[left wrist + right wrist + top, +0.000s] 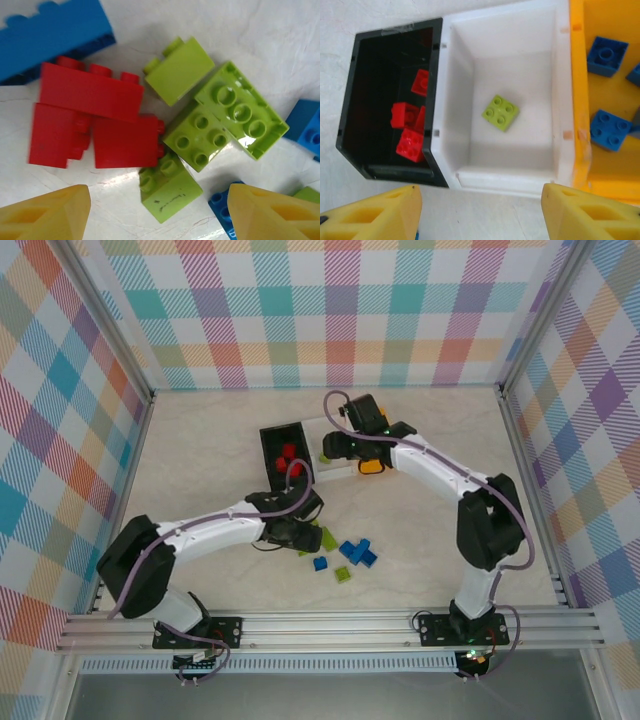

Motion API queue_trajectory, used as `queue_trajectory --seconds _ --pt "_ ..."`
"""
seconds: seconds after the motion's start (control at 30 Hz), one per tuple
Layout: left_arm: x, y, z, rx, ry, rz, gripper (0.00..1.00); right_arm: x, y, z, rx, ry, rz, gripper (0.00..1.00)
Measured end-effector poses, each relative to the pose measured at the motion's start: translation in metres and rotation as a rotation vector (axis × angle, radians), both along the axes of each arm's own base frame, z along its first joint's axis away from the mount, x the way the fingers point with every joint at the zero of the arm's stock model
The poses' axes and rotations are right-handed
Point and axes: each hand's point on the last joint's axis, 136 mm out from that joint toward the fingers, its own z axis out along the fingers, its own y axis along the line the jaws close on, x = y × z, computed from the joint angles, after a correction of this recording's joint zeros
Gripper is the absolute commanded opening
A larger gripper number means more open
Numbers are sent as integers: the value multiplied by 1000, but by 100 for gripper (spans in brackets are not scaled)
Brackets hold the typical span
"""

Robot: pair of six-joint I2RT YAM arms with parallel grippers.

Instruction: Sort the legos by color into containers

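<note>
My left gripper (159, 215) hangs open low over a pile of legos on the table. A small lime green brick (167, 187) lies between its yellow fingers (45, 212) without touching them. Red bricks (90, 92), larger lime bricks (240, 112) and a long blue brick (50, 32) lie just beyond. My right gripper (480, 212) is open and empty at the near edge of the white bin (520, 55), where one lime brick (500, 112) lies. The black bin (395, 31) holds red bricks (410, 142). The orange-yellow bin (577, 75) holds blue bricks (606, 55).
From above, the three bins (283, 455) stand side by side at mid-table, and loose blue and green bricks (358, 552) lie to the right of the left gripper (290, 532). Plaid walls enclose the table, and an aluminium rail (330, 625) runs along its near edge.
</note>
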Motion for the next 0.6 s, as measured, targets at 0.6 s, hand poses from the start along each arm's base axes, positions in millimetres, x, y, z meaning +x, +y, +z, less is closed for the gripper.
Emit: queue_trajectory --seconds 0.6 --pt "3 -9 -26 107 10 -36 35 -21 -26 0 -14 -25 -36 65"
